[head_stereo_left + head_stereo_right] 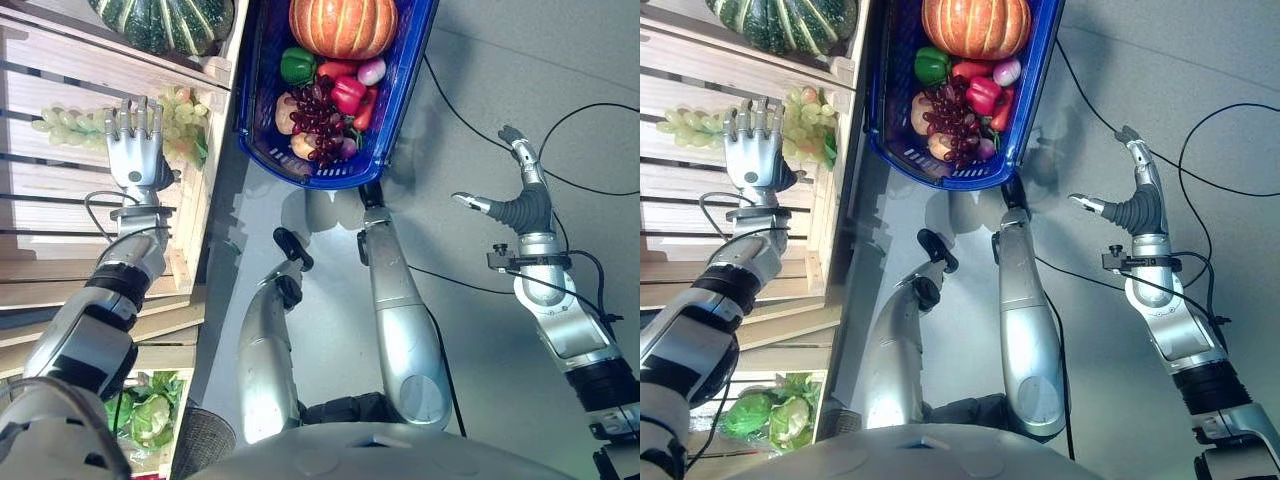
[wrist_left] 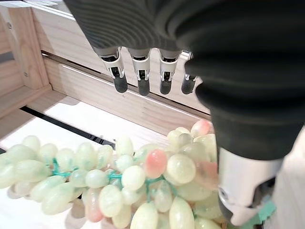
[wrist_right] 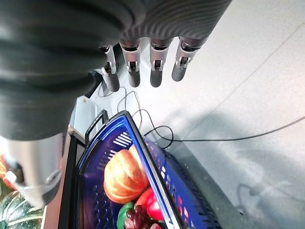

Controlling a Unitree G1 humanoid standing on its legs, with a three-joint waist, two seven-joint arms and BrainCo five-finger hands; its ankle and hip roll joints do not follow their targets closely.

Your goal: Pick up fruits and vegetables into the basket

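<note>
Nearest to us, green leafy cabbages (image 1: 150,415) lie in the lower part of the wooden crate shelf (image 1: 60,270) on our left. Further out, our left hand (image 1: 135,145) hovers above a bunch of pale green grapes (image 2: 119,181) lying on the shelf's slats, its fingers (image 2: 140,71) straight and spread, holding nothing and clear of the fruit. On the other side, our right hand (image 1: 515,195) hangs over the grey floor (image 1: 520,90) with fingers relaxed and extended, thumb apart, also empty. Beyond both, the blue basket (image 1: 262,70) stands on the floor just beside the shelf, already holding an orange pumpkin (image 1: 343,25), a green pepper (image 1: 296,65), a red pepper (image 1: 348,93), dark purple grapes (image 1: 318,120) and other small produce. A striped green squash (image 1: 165,22) sits on the shelf's farthest part.
</note>
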